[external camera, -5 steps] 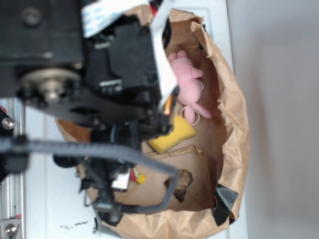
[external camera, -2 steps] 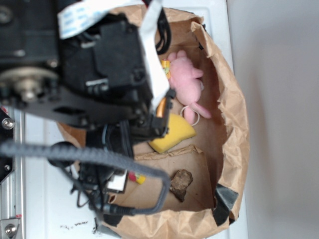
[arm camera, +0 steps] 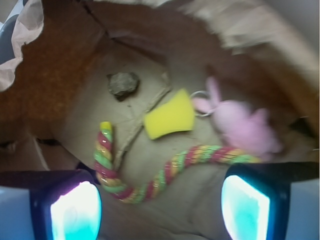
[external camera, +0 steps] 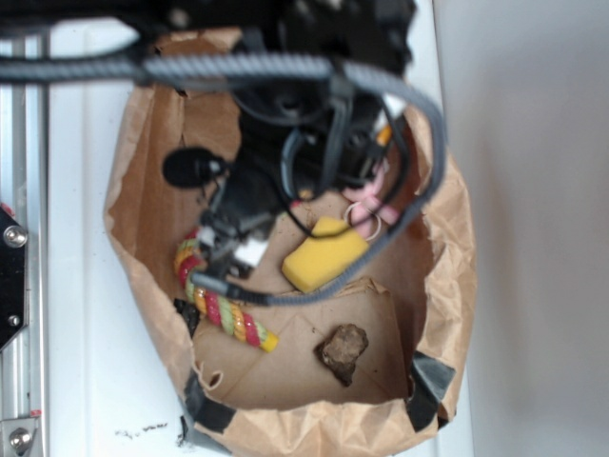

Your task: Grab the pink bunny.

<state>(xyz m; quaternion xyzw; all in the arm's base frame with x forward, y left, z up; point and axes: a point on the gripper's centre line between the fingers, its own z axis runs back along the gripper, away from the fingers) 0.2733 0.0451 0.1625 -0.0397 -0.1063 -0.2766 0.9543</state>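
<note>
Brown paper bag (external camera: 457, 276) on white table (external camera: 95, 381); holds bunny, sponge, rope, rock.

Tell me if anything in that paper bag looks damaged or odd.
The paper bag is crumpled, its rim patched with dark tape. A loose, creased cardboard piece lies across its floor with a brown lump on it. The toys look intact.

place: robot lab bench | evidence: white tabletop (external camera: 95, 381), metal rail (external camera: 21, 381), paper-bag bin (external camera: 143, 190)
</note>
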